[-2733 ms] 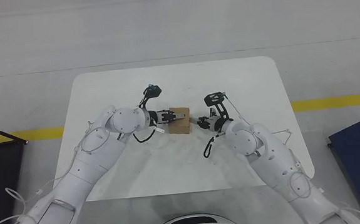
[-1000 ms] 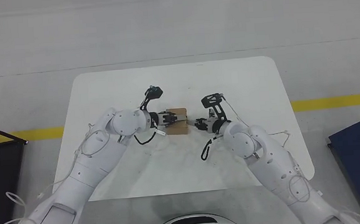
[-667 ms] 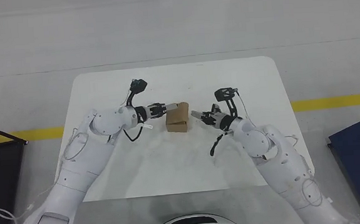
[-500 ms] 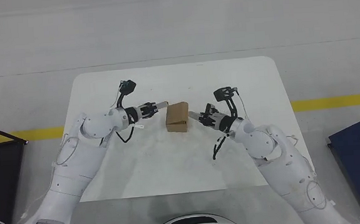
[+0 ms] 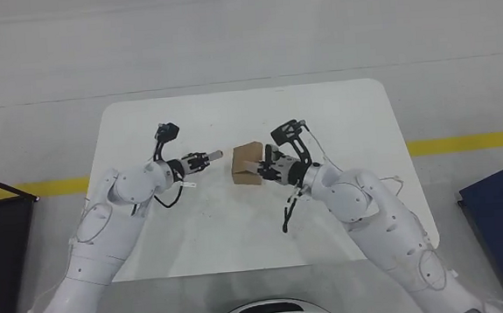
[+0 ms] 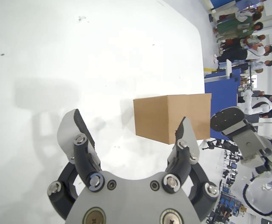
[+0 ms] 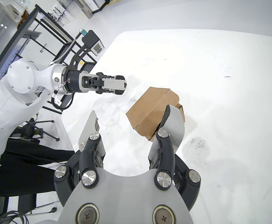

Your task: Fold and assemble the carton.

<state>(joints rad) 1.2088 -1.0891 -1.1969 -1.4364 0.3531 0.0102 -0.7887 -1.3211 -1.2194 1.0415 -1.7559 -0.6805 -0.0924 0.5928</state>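
The carton [image 5: 243, 161] sits not yet closed near the middle of the table [image 5: 144, 129]. It is a brown box turned askew to the table's edges, with one upright corner edge facing the left arm and a flap seam showing on its upper face. I cannot tell which of its sides is the longer. The right gripper [image 7: 130, 110] is at the carton's right side, its jaws spread wide and holding nothing. One jaw is close against the box's end, though contact is not certain. The left gripper [image 6: 129, 116] hangs just off the carton's left side, clear of it, with its jaws wide apart and empty.
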